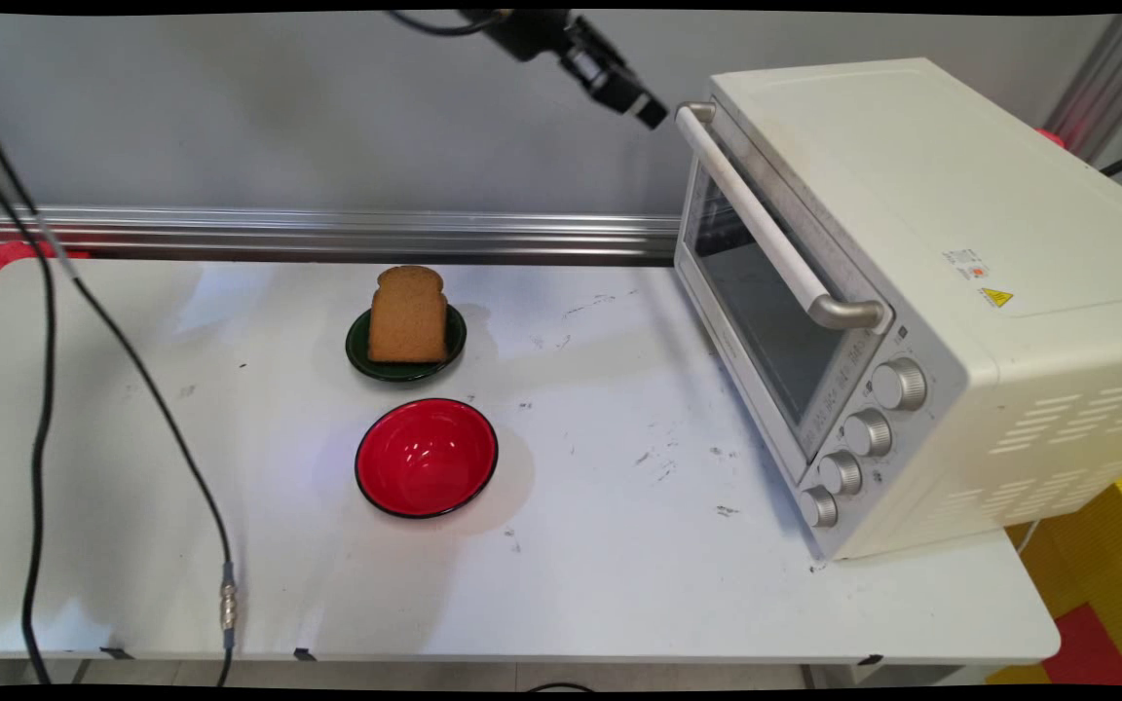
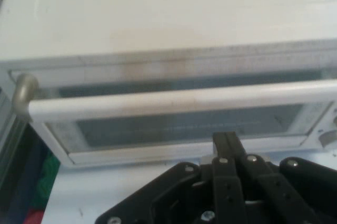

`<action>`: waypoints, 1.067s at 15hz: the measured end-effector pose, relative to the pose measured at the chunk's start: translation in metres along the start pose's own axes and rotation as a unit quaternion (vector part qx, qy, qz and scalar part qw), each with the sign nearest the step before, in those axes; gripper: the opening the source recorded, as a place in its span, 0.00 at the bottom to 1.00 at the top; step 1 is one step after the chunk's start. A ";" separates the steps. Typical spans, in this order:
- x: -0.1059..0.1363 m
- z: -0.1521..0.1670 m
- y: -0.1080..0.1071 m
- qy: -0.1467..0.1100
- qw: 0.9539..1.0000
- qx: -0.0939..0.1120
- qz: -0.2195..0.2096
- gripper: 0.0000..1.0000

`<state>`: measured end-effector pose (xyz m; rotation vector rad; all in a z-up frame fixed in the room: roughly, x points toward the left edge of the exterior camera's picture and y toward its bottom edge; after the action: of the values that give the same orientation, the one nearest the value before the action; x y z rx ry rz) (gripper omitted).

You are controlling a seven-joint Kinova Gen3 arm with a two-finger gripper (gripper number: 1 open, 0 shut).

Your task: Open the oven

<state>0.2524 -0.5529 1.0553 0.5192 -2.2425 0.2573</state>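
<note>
Main view: the black gripper (image 1: pixel 647 109) hangs high, just beside the far end of the cream oven's (image 1: pixel 960 292) door handle (image 1: pixel 775 229), fingers seemingly pressed together (hand view is unclear). Any grip there should centre on the bar. Door shut.

The black gripper (image 2: pixel 226 145) is rising from the bottom edge, its fingers pressed together just below the oven's white handle (image 2: pixel 179 99). The handle is running across the cream toaster oven (image 2: pixel 158 13), in front of its glass door (image 2: pixel 174 126).
</note>
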 end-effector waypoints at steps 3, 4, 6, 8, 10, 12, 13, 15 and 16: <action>0.027 0.014 -0.004 -0.005 1.000 -0.001 0.003 0.00; 0.031 0.016 -0.004 -0.007 1.000 -0.002 0.003 0.00; 0.042 0.024 -0.005 -0.013 1.000 -0.005 0.002 0.00; 0.051 0.033 -0.004 -0.018 1.000 -0.012 0.001 0.00; 0.058 0.043 -0.002 -0.023 0.999 -0.022 0.000 0.00; 0.062 0.053 0.000 -0.028 0.999 -0.028 -0.001 0.00; 0.063 0.059 0.000 -0.031 0.999 -0.029 -0.001 0.00; 0.064 0.070 0.001 -0.036 0.999 -0.032 -0.003 0.00; 0.064 0.076 0.001 -0.039 0.999 -0.032 -0.004 0.00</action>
<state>0.1634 -0.5966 1.0531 0.5111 -2.3157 0.1633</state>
